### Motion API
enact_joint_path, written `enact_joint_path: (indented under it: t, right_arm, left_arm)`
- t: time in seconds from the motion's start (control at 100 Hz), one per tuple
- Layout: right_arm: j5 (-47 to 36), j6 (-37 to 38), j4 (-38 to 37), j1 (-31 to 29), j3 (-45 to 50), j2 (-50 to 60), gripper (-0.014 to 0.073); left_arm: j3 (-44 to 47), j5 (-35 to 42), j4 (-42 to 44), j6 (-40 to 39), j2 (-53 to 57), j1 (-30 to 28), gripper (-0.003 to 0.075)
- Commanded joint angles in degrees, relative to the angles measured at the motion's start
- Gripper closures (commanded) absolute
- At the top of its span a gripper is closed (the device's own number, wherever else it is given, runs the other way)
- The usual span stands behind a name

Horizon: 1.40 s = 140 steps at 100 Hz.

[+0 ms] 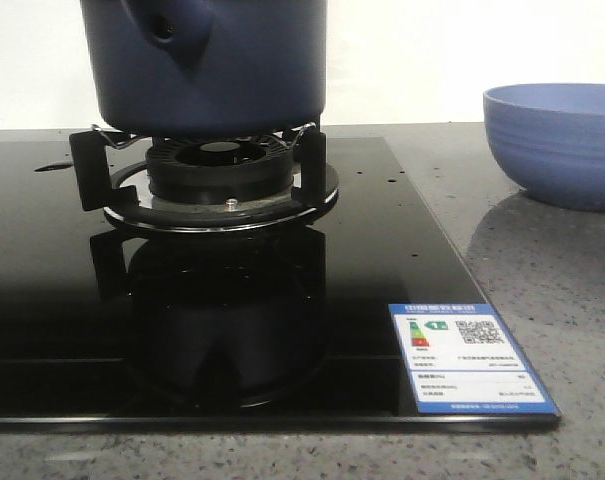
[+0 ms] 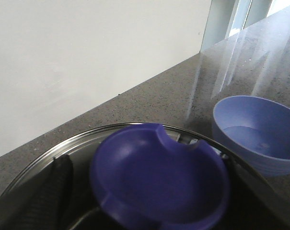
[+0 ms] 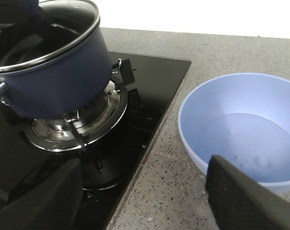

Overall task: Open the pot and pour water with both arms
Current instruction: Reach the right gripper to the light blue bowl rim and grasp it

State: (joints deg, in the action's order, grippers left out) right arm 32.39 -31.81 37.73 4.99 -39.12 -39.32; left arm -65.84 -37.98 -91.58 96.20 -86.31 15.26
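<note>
The dark navy pot (image 1: 232,70) stands on the burner, its side stub with the round hole (image 1: 165,28) facing the front camera. It also shows in the right wrist view (image 3: 53,76), with a steel-rimmed glass lid (image 3: 44,28) on it. In the left wrist view the lid's rim (image 2: 49,153) and its blue knob (image 2: 159,177) lie right under my left gripper (image 2: 149,211). Its left finger (image 2: 49,191) stands apart from the knob; the gripper looks open. My right gripper (image 3: 142,206) is open and empty, held up above the hob edge and bowl.
A light blue bowl (image 1: 557,140) stands on the grey counter right of the hob, with a little water in it (image 3: 245,129). The black glass hob (image 1: 282,300) carries the burner stand (image 1: 222,185) and a label sticker (image 1: 469,358). A white wall is behind.
</note>
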Motion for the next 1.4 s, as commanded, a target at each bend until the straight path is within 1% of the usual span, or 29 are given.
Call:
enact_joint_path:
  t: [0.0, 0.15, 0.25, 0.62, 0.79, 0.96, 1.13, 1.25, 1.39]
  right_arm:
    - [-2.9, -0.6, 1.6, 0.1, -2.1, -0.2, 0.0104]
    - [-2.9, -0.6, 1.6, 0.1, -2.1, -0.2, 0.0104]
    - [-2.9, -0.6, 1.6, 0.1, -2.1, -0.2, 0.0104]
    - [-2.8, -0.6, 1.2, 0.1, -2.1, -0.2, 0.0104]
    - [-2.4, -0.6, 1.1, 0.1, -2.1, -1.0, 0.0104]
    - [-1.5, -0.6, 1.1, 0.1, -2.9, -4.2, 0.0104]
    - [-0.2, -0.3, 1.1, -0.5, -8.0, -9.1, 0.0104]
    - [2.1, 0.6, 0.8, -3.3, -13.7, -13.7, 0.0104]
    - [7.2, 3.3, 0.4, -9.5, -21.1, -20.7, 0.0104]
  left_arm:
    - [-2.1, -0.8, -3.0, 0.0, 1.8, 0.4, 0.0241]
    - [-2.1, -1.4, -3.0, 0.0, 1.8, 0.4, 0.0318]
    - [-2.1, -1.9, -3.1, 0.0, 1.8, 0.4, 0.0335]
    - [-2.2, -3.3, -4.6, 0.0, 2.2, 0.2, 0.0335]
    - [-2.2, -3.3, -4.9, 0.0, 4.8, -0.6, 0.0335]
    - [-2.2, -3.2, -5.0, 0.0, 8.2, -3.9, 0.0335]
    - [-2.2, -3.1, -4.9, -0.1, 11.8, -10.0, 0.0335]
    - [-2.2, -3.5, -3.9, -1.6, 13.8, -15.0, 0.0335]
    - [-2.2, -3.5, -1.9, -2.3, 15.5, -19.5, 0.0335]
